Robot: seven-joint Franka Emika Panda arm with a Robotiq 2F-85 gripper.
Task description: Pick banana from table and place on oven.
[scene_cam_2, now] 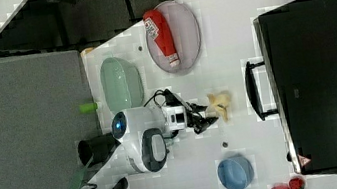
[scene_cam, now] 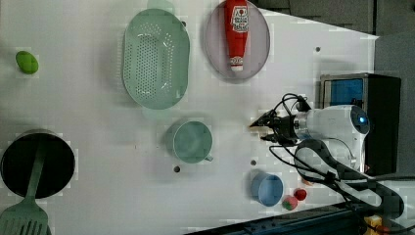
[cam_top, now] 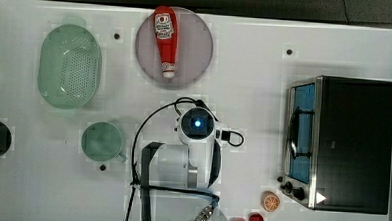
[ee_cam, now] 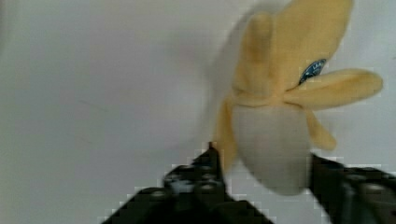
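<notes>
A half-peeled toy banana (ee_cam: 280, 93) with a blue sticker lies on the white table (cam_top: 256, 68); in the right view the banana (scene_cam_2: 220, 103) sits just in front of the oven's door handle. My gripper (ee_cam: 266, 158) is down at its white peeled end, one black finger on each side and pressing against it. From the side, the gripper (scene_cam_2: 207, 115) points down at the banana; the oven (scene_cam_2: 325, 76) is a black-topped box with a blue glass door (cam_top: 303, 130). In the top view my wrist (cam_top: 197, 123) covers the banana.
A ketchup bottle (cam_top: 165, 39) lies on a grey plate (cam_top: 197, 45). A green colander (cam_top: 70, 66) and green cup (cam_top: 102, 141) stand at the top view's left. A blue bowl (scene_cam: 268, 189), small toy fruits (cam_top: 270, 201) and a black pot (scene_cam: 36, 164) are nearby.
</notes>
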